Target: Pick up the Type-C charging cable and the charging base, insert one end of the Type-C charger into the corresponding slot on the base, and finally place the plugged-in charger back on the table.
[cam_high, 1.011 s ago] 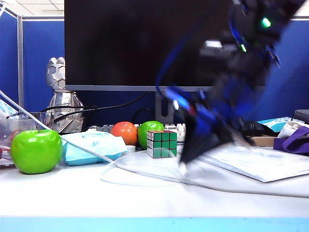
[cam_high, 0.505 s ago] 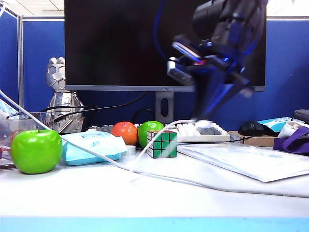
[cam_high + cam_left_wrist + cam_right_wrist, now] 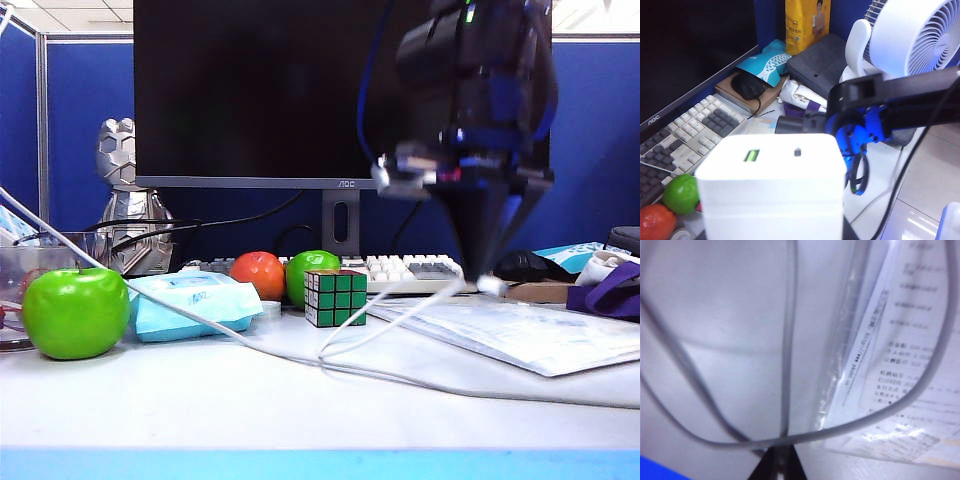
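Your right gripper [image 3: 487, 268] hangs above the table [image 3: 200, 400], over the printed papers [image 3: 520, 335], with its jaws pressed together on the Type-C charging cable [image 3: 390, 318] close behind the white plug end [image 3: 492, 285], which pokes out just past the fingertips. From there the cable sags in a loose curve down to the desk near the Rubik's cube [image 3: 335, 297] and trails on across the surface.

Your left gripper holds the charging base, its jaws about half open and stopped against it. The charging base [image 3: 771, 187] fills the near part of the left wrist view, held up off the table with its port face turned toward the other arm; the slot [image 3: 797, 152] is the small dark oval beside the green-insert port [image 3: 751, 155].

Handling judgement: the cable is light, limp and glossy (it will likely slide or twist in a slack pinch), so the hold belongs right at the stiff plug housing, where the right gripper has it. A hold further back would let the tip droop and miss the slot. The base is a rigid, smooth plastic block; grip it across two opposite flat sides, clear of the port face, firmly enough to resist the push of insertion. The slot is small, so the plug will need to meet it squarely.
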